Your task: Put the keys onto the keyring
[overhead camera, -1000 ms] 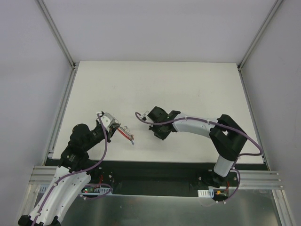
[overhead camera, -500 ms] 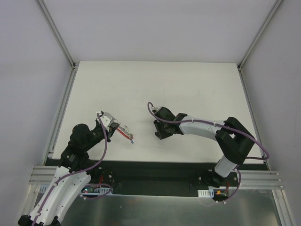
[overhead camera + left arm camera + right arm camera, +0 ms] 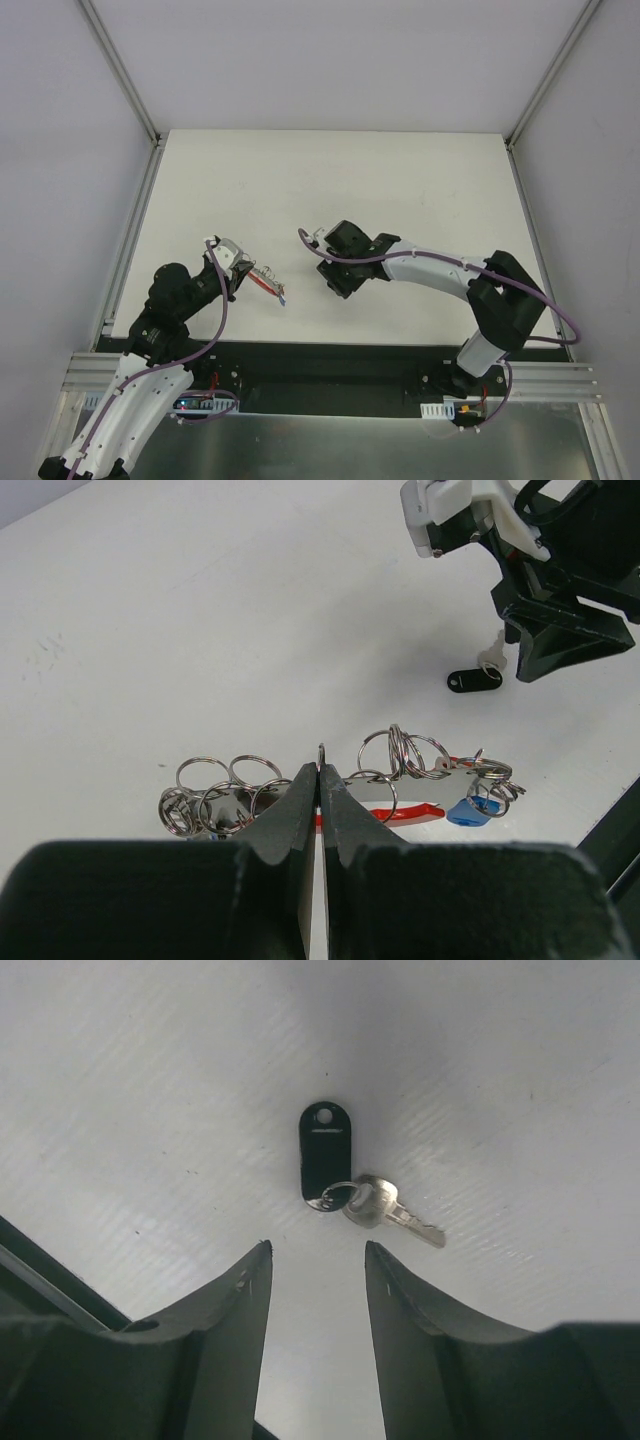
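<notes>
Keyring point(image 3: 405, 755): silvery ring bunch, red tag point(image 3: 400, 816), blue key head point(image 3: 468, 813). Left gripper point(image 3: 320, 772) is pinched tight on one ring. Black-headed key point(image 3: 325, 1155) lies flat beyond the keyring, with the right gripper point(image 3: 318, 1260) half-spread and empty above it.

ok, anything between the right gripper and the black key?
Nothing visible. The black key lies by itself on the table, just ahead of the right gripper, whose jaws stand open. The keyring is off to the side, clamped in the left gripper.
</notes>
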`<state>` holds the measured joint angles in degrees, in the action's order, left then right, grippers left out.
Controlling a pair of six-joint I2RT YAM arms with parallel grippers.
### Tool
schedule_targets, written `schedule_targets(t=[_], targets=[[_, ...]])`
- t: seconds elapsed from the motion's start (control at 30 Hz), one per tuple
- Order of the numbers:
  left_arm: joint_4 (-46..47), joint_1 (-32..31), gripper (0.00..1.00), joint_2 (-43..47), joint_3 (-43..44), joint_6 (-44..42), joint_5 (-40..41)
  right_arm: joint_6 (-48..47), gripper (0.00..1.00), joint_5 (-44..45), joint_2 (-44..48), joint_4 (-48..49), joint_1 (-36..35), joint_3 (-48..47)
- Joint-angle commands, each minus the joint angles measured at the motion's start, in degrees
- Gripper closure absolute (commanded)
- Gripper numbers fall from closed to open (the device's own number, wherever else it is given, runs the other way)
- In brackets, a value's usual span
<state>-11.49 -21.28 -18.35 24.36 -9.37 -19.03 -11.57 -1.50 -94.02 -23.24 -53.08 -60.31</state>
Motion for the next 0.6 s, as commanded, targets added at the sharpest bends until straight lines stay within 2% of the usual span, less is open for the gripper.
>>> schedule_targets(t=[0.0,0.2,0.57], targets=[[3.0,0.2,1.0,0.1,1.1,0.9,-0.5,-16.3,0.55,-6.4,0.9,-4.0,3.6,-2.8],[3.1,0.2,1.0,0.3,1.0,0.8,0.0,-27.4,0.56,-10.6,-3.9,-9.3,6.1,-9.1],[3.0,0.2,1.0,-0.4,0.7,0.9,0.8,-33.8,0.58,-16.4,-11.8,-13.7,6.7,-14.2]])
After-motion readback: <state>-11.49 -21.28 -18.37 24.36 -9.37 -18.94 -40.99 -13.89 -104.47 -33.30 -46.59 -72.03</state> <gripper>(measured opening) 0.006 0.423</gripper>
